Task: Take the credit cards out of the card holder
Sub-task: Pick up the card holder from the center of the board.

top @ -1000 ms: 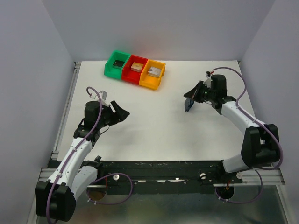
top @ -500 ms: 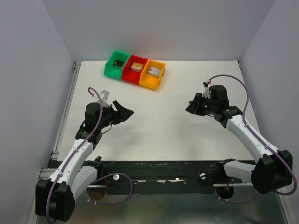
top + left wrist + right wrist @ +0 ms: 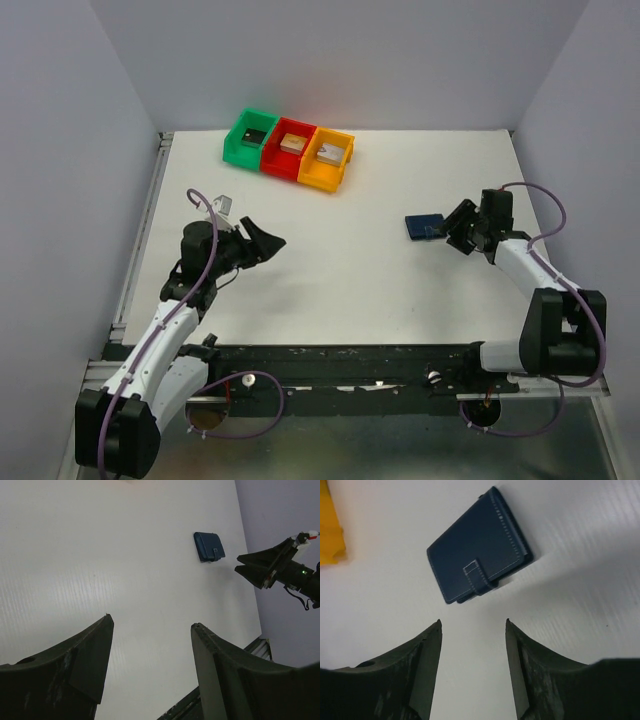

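1. Holder (image 3: 424,226) lies shut on desk (image 3: 350,270), strap across, right side.
2. Right tool (image 3: 457,224) sits just beside it, jaws apart, empty; left tool (image 3: 266,240) likewise, well apart.
3. No cards show; all are left to take out.

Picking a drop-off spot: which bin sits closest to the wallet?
The orange bin, at the right end of the row; the red bin and green bin sit farther from the wallet.

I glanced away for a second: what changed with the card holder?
The right end effector let go of the card holder, now lying closed on the table, and drew back rightward, jaws open. The left end effector and the coloured bins stayed put.
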`<state>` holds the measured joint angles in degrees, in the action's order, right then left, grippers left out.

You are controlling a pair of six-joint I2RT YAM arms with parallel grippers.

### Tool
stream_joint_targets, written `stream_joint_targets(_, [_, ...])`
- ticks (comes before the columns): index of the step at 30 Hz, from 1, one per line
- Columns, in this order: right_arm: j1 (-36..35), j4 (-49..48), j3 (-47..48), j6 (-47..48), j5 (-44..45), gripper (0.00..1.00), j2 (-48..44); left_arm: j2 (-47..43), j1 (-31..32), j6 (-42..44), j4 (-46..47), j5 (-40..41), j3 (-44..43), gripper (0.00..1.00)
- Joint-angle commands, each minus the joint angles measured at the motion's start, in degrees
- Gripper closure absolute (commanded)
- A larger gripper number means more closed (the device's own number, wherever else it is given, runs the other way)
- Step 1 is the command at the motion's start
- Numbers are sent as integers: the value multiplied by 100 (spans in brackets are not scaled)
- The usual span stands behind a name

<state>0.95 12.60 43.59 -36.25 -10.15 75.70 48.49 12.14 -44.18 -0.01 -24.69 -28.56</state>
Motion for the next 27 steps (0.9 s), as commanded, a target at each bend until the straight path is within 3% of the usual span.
stream_joint_targets(1, [318,-635,17,-444,48,42,479,160,25,15,-78,52,34,27])
stream_joint_targets(10, [546,-750,510,-462,251,46,1359,284,25,59,-113,17,-36,27])
stream_joint_targets(27, [608,-865,720,-409,136,46,1904,354,34,94,-131,52,-19,27])
